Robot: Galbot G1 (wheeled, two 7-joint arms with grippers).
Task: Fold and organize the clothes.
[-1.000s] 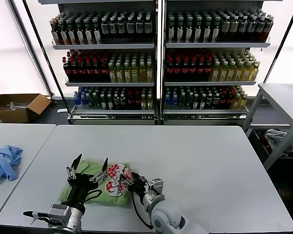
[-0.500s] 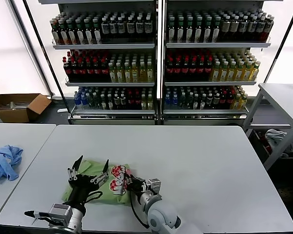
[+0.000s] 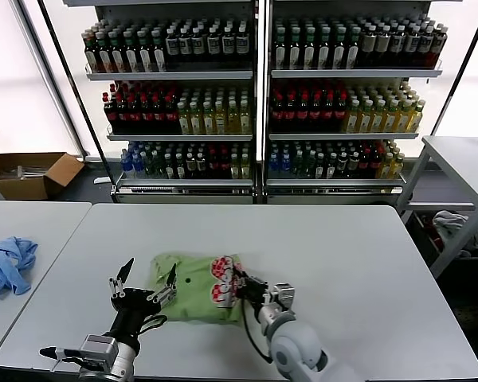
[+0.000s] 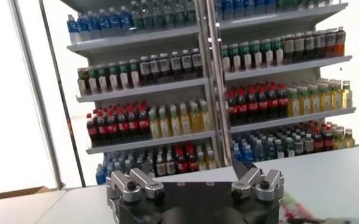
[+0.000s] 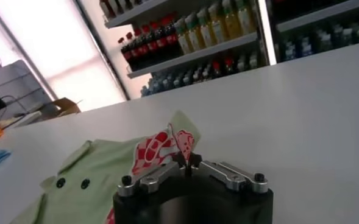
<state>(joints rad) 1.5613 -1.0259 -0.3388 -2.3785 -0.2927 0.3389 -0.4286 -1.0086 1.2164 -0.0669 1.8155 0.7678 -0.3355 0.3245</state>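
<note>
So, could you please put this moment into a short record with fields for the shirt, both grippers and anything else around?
shirt: light green polo shirt, folded on the white table, red-and-white print at its right edge
right gripper: right gripper, shut on the shirt at the print
left gripper: left gripper, open, at the shirt's left edge, holding nothing
other cloth: blue garment on the neighbouring table to the left
background: shelves of bottles

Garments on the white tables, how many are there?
2. A light green polo shirt with red-and-white print lies on the near table; a crumpled light blue garment lies on the table to the left. Others may be out of view.
</note>
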